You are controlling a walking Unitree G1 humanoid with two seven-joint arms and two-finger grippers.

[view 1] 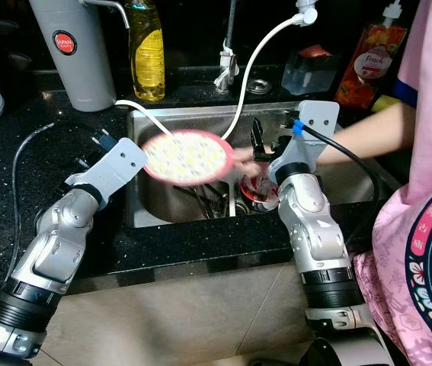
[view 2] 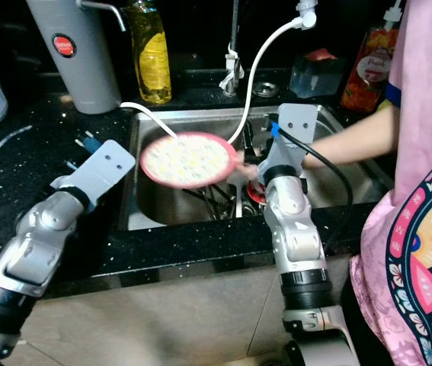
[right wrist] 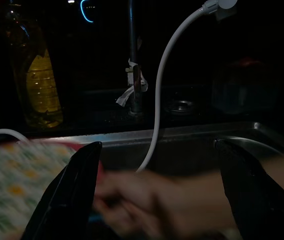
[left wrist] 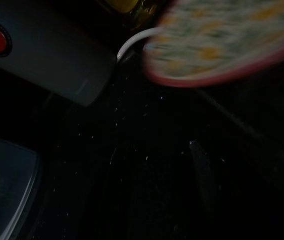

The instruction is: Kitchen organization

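Observation:
A person's hand [view 1: 248,156] holds a round floral plate [view 1: 185,156] with a red rim level over the steel sink [view 1: 200,114]. The plate is blurred. My right gripper [view 1: 270,141] is over the sink's right side. It is open, and in the right wrist view the person's hand [right wrist: 147,200] lies between its two black fingers [right wrist: 66,195], with the plate [right wrist: 11,190] beside them. My left gripper [view 1: 91,151] rests over the black counter left of the sink, its fingers apart and empty; the plate [left wrist: 222,45] hangs just beyond it.
A red bowl [view 1: 257,191] and utensils [view 1: 212,198] lie in the sink. Behind it stand a grey flask [view 1: 71,46], a yellow bottle [view 1: 147,53], the tap [view 1: 227,61] with a white hose [view 1: 257,53], and a peach bottle [view 1: 368,61]. The person in pink [view 1: 429,191] stands at right.

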